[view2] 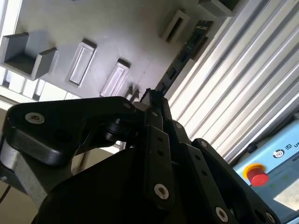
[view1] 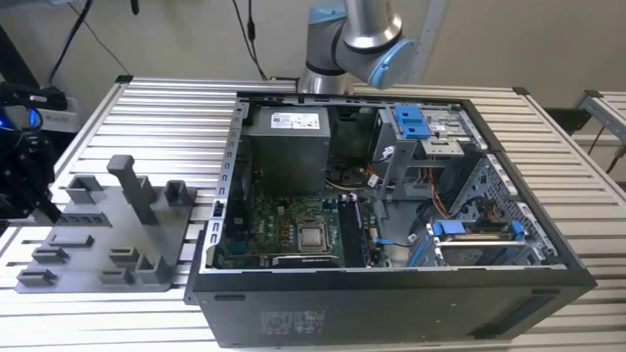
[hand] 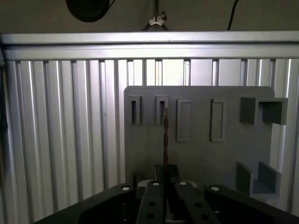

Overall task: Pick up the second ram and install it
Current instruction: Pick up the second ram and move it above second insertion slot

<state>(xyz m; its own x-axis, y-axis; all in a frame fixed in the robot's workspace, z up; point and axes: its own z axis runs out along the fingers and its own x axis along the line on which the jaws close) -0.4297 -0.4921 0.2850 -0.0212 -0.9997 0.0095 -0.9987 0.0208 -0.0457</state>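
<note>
The second ram [hand: 165, 135] appears edge-on as a thin dark strip in the first wrist view. It runs from a narrow slot [hand: 162, 108] of the grey holder plate [hand: 201, 154] to my gripper [hand: 165, 179]. The second wrist view shows the ram's [view2: 187, 51] board and black chips reaching out from the gripper [view2: 156, 99], whose fingers are shut on its near end. I cannot tell whether its far end still sits in the slot. In the exterior view the gripper [view1: 25, 183] hangs over the plate [view1: 98, 249] at that view's far left.
An open computer case [view1: 391, 301] lies on the slatted metal table [view1: 166, 110], toward the exterior view's right of the plate, with its motherboard [view1: 278, 220] and processor socket [view1: 313, 236] exposed. Upright posts [view1: 132, 187] rise from the plate. A red stop button [view2: 257, 176] sits beside the table.
</note>
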